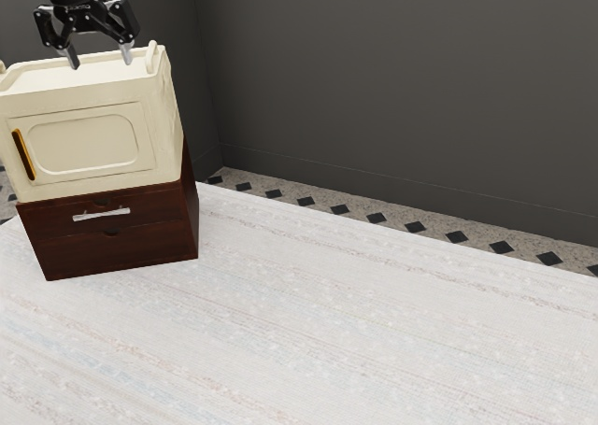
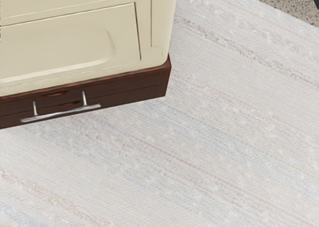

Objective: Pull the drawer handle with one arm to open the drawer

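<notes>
Pale tabletop (image 1: 327,332) spreads below the wide-open, empty hand (image 1: 101,63).

faint lettering on tool (image 1: 101,63), not legible

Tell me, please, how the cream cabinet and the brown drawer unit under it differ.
The cabinet is cream; the drawer unit is dark brown. The cabinet sits on the drawer unit, which stands on the table. The cabinet has a rounded panel, the drawer unit a silver handle. Both are boxy.
</notes>
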